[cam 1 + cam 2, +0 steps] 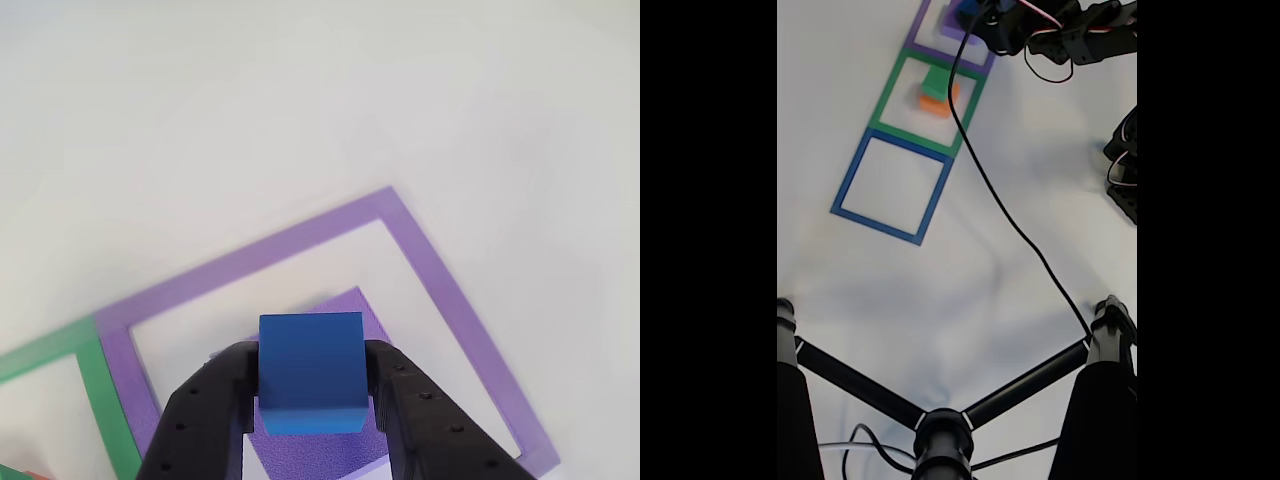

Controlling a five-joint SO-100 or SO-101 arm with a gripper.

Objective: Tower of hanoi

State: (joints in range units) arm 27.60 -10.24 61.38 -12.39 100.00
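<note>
blue cube (310, 370): smallest block, upright, gripped on two opposite sides, directly above the purple slab. purple slab (345, 305): flat, inside the purple outline. green block (936, 82): stacked on orange block (938, 103), inside the green outline.

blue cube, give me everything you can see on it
The blue cube is a small, matte, foam-looking block, solid blue with crisp edges, no markings. It sits upright and square, clamped on two opposite sides between the black fingers of the gripper. Directly under it lies the purple slab, inside the purple tape outline; whether cube and slab touch cannot be told. In the fixed view it is a blue speck under the arm.
</note>
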